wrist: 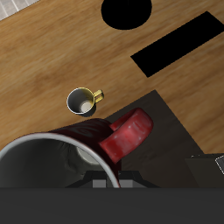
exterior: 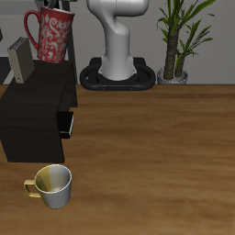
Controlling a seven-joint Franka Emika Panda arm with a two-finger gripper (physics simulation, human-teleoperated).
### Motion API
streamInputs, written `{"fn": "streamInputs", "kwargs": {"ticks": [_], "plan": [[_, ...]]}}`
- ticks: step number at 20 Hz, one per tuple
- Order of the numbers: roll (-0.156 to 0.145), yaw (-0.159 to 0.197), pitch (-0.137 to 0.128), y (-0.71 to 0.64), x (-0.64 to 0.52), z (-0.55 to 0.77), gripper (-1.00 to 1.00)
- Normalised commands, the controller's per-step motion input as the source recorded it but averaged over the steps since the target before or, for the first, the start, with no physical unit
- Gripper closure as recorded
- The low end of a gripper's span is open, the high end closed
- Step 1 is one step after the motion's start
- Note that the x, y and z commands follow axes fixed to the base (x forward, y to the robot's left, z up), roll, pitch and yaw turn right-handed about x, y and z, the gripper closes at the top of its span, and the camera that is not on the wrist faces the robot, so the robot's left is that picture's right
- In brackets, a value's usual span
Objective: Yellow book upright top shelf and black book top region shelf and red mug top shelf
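The dark red speckled mug (exterior: 49,37) stands at the back of the big black boxy shelf (exterior: 37,115), on or just above its flat top — contact can't be read. The pincer (exterior: 55,5) sits at its rim; whether it grips, I can't tell. The small grey-tan book (exterior: 20,58) stands upright just beside it. For a clean finish I'd lower gently, release straight up — don't nudge that book. The cream mug with yellow handle (exterior: 52,186) waits on the wooden tabletop (exterior: 156,165).

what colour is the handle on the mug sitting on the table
Yellow, on the cream mug near the table's front edge; clearest in the exterior view.
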Motion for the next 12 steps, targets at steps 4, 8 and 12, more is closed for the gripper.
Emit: {"fn": "streamInputs", "kwargs": {"ticks": [4, 8, 12], "plan": [[-0.086, -0.104, 0.059, 0.07, 0.11, -0.02, 1.00], [-0.028, -0.006, 0.061, 0.18, 0.07, -0.24, 1.00], [-0.050, -0.054, 0.052, -0.05, 0.06, -0.24, 1.00]]}}
